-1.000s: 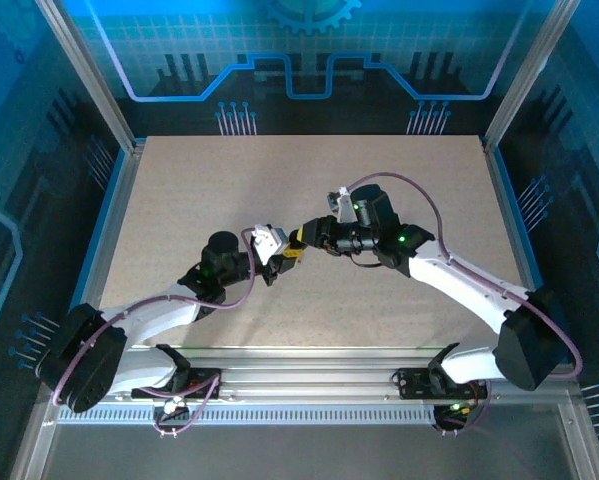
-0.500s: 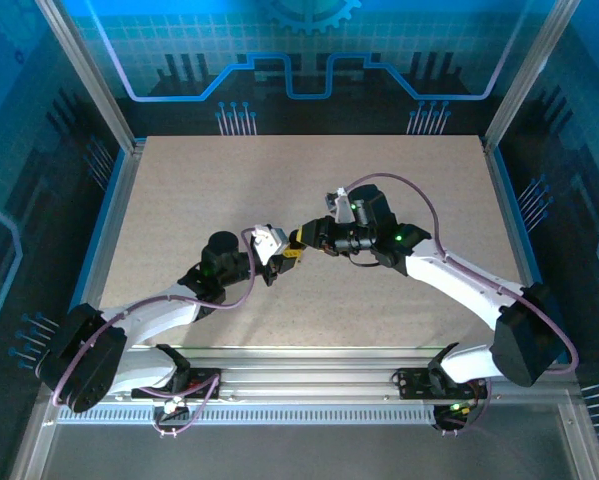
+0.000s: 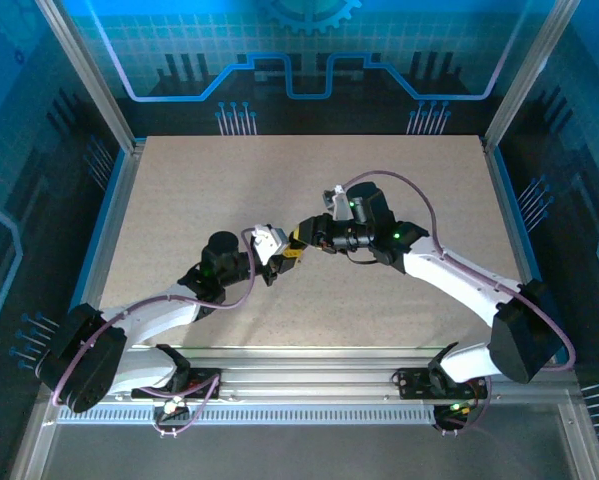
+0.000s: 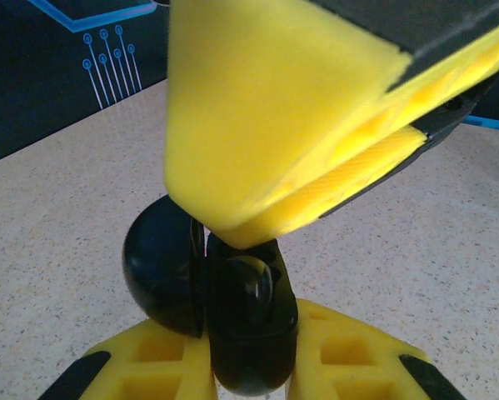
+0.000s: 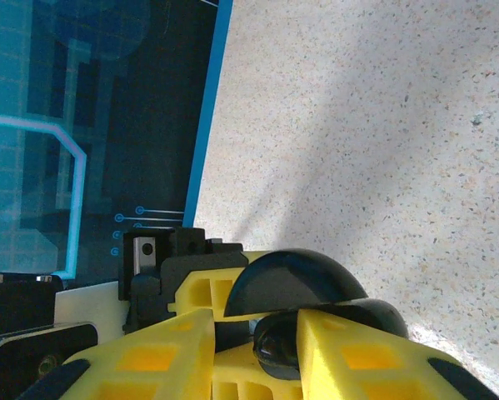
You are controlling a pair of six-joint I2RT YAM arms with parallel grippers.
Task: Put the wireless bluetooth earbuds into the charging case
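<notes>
Open black charging case [image 4: 162, 275] is clamped by the tightly closed left gripper [image 4: 249, 354]. Glossy black earbud [image 5: 276, 346] is pinched in the partly open right gripper [image 5: 256, 327] at the case mouth. Earbud is judged light, rigid and slippery, best gripped across its body.

Lab: blue-panelled robot enclosure [image 3: 309, 50]

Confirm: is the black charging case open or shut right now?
Open. Left wrist view: the charging case has its domed lid swung away from the base, which the left hand grips.
</notes>
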